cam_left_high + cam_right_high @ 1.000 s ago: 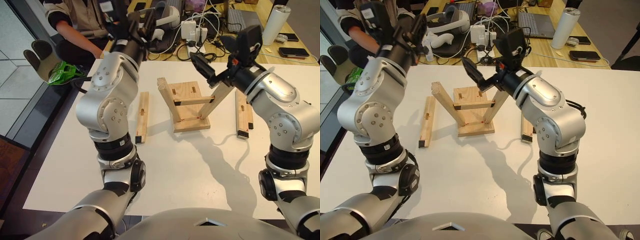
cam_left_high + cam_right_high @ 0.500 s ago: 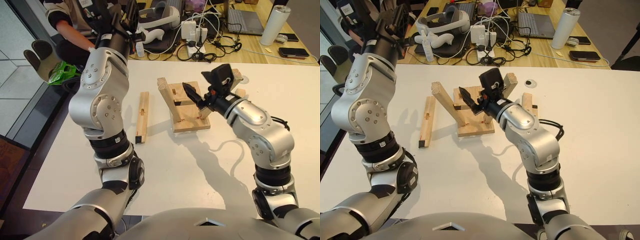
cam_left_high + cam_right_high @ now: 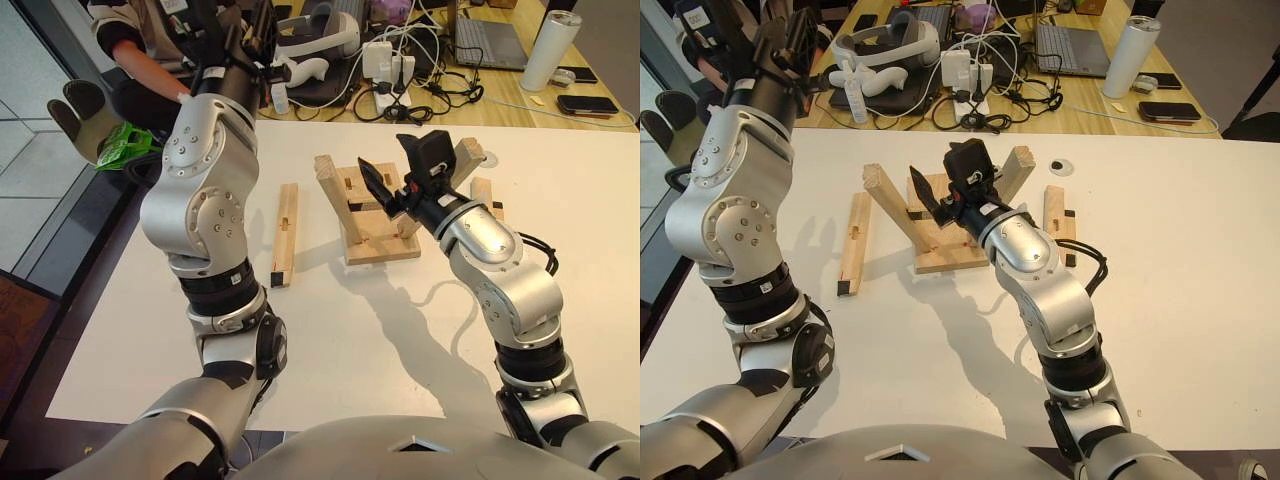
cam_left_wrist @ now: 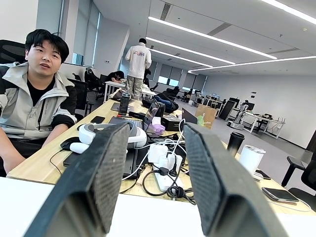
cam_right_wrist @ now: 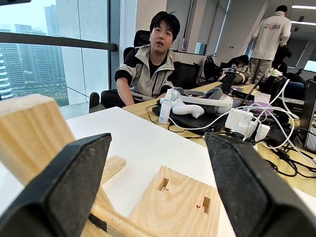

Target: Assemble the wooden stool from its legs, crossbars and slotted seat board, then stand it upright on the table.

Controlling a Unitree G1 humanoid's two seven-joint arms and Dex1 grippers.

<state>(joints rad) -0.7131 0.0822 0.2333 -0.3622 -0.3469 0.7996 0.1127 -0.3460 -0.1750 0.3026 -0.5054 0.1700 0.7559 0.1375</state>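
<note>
Desk: Where does the stool stand in this one?

Photographer: Half built. The slotted seat board [image 3: 382, 246] lies flat on the white table [image 3: 330, 350], and two legs rise from it, splaying outward. The left leg [image 3: 337, 196] leans away on the board's left side, the right leg [image 3: 462, 158] on its right. A crossbar [image 3: 362, 207] spans between them above the board

Desk: And the arms?

Photographer: The right gripper [image 3: 384, 186] hangs well above the seat board, between the two standing legs and near the crossbar. Its fingers [image 5: 57, 192] are spread wide and grip nothing. In the right wrist view the board's bare face and two of its slots [image 5: 163, 183] show between them, with the top of the left leg just beside one finger. I cannot tell whether that finger touches the wood. The left gripper [image 3: 237, 35] is raised high, well apart from the seat board, off to its far left. Its fingers [image 4: 101, 182] are partly open, with nothing between them

Desk: Any loose parts?

Photographer: One loose leg [image 3: 285, 232] lies flat on the table to the left of the seat board, near it but apart. Two more wooden pieces [image 3: 1053, 205] lie side by side to the right of the board, partly hidden behind the right arm
</note>
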